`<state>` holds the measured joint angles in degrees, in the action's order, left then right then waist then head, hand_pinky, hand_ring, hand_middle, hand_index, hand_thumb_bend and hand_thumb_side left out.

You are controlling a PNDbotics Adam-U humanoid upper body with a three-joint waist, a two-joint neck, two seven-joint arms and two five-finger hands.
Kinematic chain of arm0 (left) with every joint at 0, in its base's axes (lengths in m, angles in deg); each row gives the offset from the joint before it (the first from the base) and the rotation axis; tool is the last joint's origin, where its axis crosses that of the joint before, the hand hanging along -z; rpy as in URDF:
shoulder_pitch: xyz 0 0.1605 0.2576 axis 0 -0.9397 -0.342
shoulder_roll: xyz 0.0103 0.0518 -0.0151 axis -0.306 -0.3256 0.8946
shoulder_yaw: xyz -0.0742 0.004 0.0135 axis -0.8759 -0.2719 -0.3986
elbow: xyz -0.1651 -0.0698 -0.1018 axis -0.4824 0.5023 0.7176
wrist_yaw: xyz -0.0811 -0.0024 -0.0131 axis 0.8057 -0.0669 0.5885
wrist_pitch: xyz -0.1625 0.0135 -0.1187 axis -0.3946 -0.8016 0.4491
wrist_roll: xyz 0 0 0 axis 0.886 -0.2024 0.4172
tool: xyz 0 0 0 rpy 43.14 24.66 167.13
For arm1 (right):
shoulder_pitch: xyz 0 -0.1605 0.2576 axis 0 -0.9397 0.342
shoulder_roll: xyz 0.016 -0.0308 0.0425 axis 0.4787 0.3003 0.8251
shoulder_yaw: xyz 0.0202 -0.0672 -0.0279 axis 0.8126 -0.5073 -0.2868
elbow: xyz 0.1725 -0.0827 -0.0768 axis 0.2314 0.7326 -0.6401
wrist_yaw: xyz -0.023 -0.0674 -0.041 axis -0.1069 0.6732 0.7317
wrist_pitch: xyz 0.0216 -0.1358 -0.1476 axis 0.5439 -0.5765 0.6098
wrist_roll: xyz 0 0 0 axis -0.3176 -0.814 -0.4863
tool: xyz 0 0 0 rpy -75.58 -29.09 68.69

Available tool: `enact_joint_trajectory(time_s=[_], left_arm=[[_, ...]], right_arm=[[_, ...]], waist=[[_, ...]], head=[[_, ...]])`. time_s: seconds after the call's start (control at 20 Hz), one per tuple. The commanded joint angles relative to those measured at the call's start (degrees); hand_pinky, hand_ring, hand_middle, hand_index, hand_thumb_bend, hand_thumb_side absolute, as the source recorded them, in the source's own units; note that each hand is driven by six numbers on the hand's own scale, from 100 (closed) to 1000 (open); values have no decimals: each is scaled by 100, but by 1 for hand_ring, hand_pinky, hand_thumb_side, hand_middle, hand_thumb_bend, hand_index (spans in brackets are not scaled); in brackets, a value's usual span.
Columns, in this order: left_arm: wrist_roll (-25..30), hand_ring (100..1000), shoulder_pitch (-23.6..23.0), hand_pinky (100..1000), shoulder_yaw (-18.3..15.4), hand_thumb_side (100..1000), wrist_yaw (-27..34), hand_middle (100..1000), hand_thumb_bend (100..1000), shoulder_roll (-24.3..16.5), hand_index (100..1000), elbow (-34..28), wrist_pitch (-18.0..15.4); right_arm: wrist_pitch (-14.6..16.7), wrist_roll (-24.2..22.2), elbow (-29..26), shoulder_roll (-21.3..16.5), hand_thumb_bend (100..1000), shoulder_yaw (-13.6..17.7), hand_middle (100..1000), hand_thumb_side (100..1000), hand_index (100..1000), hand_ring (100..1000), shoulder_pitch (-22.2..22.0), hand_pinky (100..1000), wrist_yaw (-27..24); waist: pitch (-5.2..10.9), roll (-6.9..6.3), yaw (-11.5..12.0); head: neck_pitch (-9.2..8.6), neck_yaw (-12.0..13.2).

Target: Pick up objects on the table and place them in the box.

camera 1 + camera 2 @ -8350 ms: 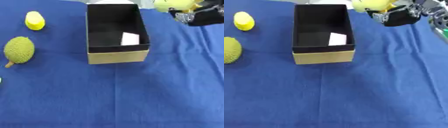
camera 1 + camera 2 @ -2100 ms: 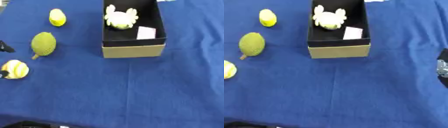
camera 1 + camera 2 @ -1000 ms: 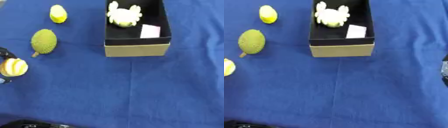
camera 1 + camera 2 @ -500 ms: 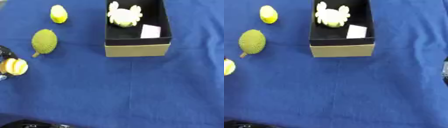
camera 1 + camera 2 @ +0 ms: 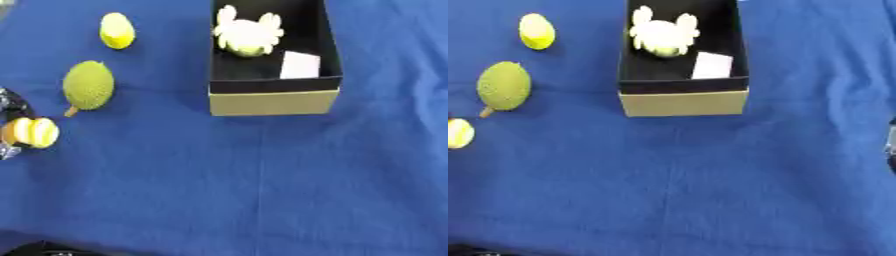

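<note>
Box [image 5: 273,102] sat at upper centre of the frame on the blue cloth [image 5: 262,190], already holding a pale yellow crab-shaped toy [image 5: 248,35] and a white card [image 5: 300,65]. At the far left edge, the left hand [image 5: 10,107] showed only as dark bits around a yellow-and-white striped round object [image 5: 33,132]; whether its fingers had closed on it I could not tell. That object lay down-left of the box, so the coming carry would likely run up and right. A green spiky fruit [image 5: 87,86] lay just above, its long axis near vertical, with a yellow lemon-like fruit [image 5: 116,30] beyond. The right hand [image 5: 892,150] barely showed at the right edge, well apart.
</note>
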<state>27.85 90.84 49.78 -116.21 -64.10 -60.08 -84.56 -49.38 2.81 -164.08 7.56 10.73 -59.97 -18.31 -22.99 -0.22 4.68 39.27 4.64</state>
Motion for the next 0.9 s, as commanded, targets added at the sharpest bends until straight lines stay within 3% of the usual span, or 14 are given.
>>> enact_joint_trajectory(time_s=[0.05, 0.45, 0.65, 0.7, 0.75, 0.9], left_arm=[[-37, 583, -14, 696, -156, 100, 0, 489, 312, -298, 632, -350, -18], [146, 583, 414, 705, -525, 100, 300, 497, 292, -555, 650, -1442, 175], [360, 572, 894, 709, -460, 100, 593, 492, 231, -438, 654, -1912, 199], [415, 573, 1022, 710, -427, 100, 671, 495, 135, -395, 659, -2022, 198], [475, 573, 1150, 713, -393, 100, 750, 495, 213, -348, 660, -2123, 197], [658, 570, 1552, 718, -308, 100, 921, 494, 188, -114, 662, -2242, 243]], right_arm=[[-31, 15, -85, -75, 100, 91, 717, 121, 786, 771, -3, 750, -40], [-5, -45, -85, -133, 100, 83, 723, 123, 788, 775, 7, 752, -53], [49, -105, -85, -187, 100, 46, 723, 132, 788, 775, 78, 751, -86], [62, -128, -85, -205, 100, 34, 722, 146, 788, 775, 112, 751, -111], [76, -153, -85, -223, 100, 24, 722, 145, 788, 775, 155, 751, -145], [108, -260, -85, -295, 100, -10, 722, 162, 788, 775, 286, 749, -271]], waist=[[107, -19, 9], [185, -111, -68], [231, -219, -204], [239, -249, -254], [244, -283, -313], [242, -391, -504]], head=[[-20, -20], [33, -86], [39, -25], [31, 8], [24, 47], [-9, 184]])
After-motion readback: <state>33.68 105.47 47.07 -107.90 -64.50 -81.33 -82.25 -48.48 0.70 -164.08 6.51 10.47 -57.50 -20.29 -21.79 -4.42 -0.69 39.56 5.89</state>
